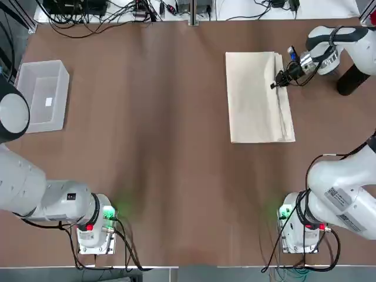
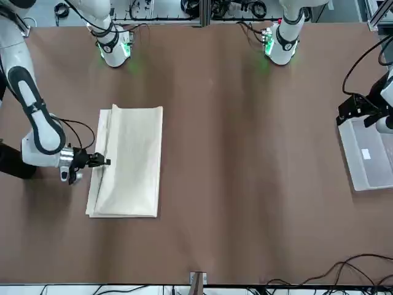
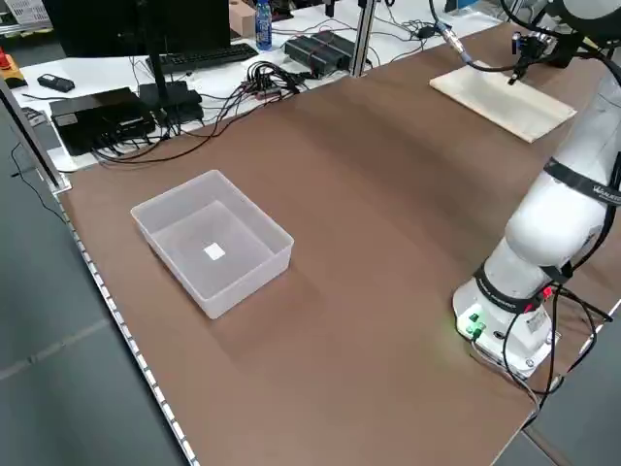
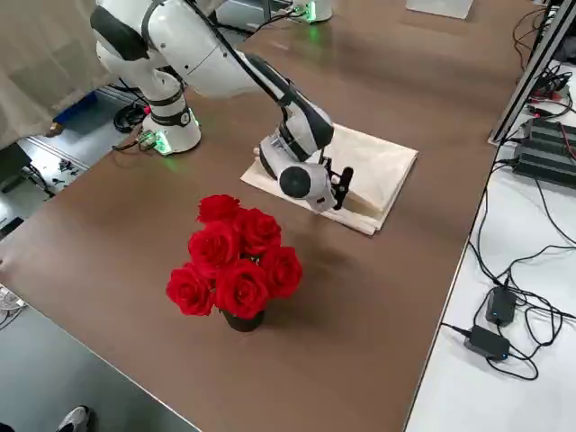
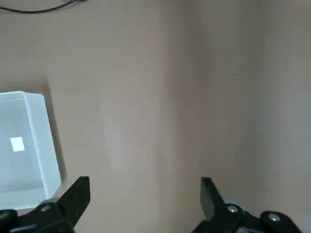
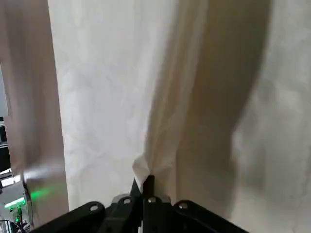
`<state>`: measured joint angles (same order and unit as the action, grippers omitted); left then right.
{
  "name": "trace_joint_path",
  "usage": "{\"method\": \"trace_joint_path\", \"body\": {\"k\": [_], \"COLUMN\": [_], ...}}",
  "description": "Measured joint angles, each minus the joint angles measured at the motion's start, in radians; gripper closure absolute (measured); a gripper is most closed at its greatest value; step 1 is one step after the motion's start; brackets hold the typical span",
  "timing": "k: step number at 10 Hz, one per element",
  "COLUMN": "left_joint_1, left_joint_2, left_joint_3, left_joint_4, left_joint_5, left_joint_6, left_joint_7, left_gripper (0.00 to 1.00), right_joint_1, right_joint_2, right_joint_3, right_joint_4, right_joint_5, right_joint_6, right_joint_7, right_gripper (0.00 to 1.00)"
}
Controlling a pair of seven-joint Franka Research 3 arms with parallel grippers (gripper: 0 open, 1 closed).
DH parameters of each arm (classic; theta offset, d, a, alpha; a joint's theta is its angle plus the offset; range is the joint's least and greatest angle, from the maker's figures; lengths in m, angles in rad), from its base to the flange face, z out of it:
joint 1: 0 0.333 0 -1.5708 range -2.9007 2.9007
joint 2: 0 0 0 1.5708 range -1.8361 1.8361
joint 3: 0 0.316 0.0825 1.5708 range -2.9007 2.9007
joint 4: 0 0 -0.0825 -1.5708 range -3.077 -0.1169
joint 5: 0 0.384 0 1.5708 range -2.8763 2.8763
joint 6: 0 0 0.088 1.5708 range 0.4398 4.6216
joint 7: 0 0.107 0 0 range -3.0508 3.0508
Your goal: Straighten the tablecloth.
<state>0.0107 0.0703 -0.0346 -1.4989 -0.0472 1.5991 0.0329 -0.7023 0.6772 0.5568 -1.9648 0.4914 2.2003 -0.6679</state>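
A: Tablecloth (image 1: 252,97) position, relative to the right gripper (image 6: 142,187)?
B: Directly beneath it, folded in layers; the right fingertips sit over the strip along one long side.
A: Right gripper state?
B: Closed, with a pinch of the cloth's upper layer between the tips, raised in a small fold.
A: Left gripper (image 5: 146,194)?
B: Fingers wide apart, nothing held, parked above the table (image 5: 131,126) near the translucent box (image 5: 24,150), well apart from the cloth.
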Motion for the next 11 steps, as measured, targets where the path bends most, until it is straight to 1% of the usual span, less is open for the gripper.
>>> {"method": "trace_joint_path", "body": {"k": [2, 3, 5, 8, 9, 11], "left_joint_1": [0.0, 0.001, 0.006, 0.011, 0.011, 0.011], "left_joint_2": [0.0, 0.0, 0.0, 0.0, 0.0, 0.0], "left_joint_3": [0.0, 0.0, 0.001, 0.001, 0.001, 0.001], "left_joint_4": [0.0, 0.0, 0.001, 0.001, 0.001, 0.001], "left_joint_5": [0.0, 0.0, 0.0, 0.0, 0.0, 0.0], "left_joint_6": [0.0, 0.0, 0.0, 0.0, 0.0, 0.0], "left_joint_7": [0.0, 0.0, 0.0, 0.0, 0.0, 0.0], "left_gripper": [0.0, 0.0, 0.0, 0.0, 0.0, 0.0], "right_joint_1": [0.002, 0.003, 0.014, 0.078, 0.095, 0.157], "right_joint_2": [-0.025, -0.034, -0.06, -0.103, -0.106, -0.108], "right_joint_3": [0.032, 0.057, 0.121, 0.148, 0.167, 0.185], "right_joint_4": [0.004, 0.005, 0.007, 0.014, 0.023, 0.038], "right_joint_5": [0.0, 0.0, 0.0, 0.0, 0.001, 0.018], "right_joint_6": [-0.016, -0.02, -0.018, -0.015, -0.006, 0.031], "right_joint_7": [0.016, 0.033, 0.074, 0.125, 0.132, 0.17], "right_gripper": [0.97, 0.97, 0.97, 0.97, 0.97, 0.97]}}
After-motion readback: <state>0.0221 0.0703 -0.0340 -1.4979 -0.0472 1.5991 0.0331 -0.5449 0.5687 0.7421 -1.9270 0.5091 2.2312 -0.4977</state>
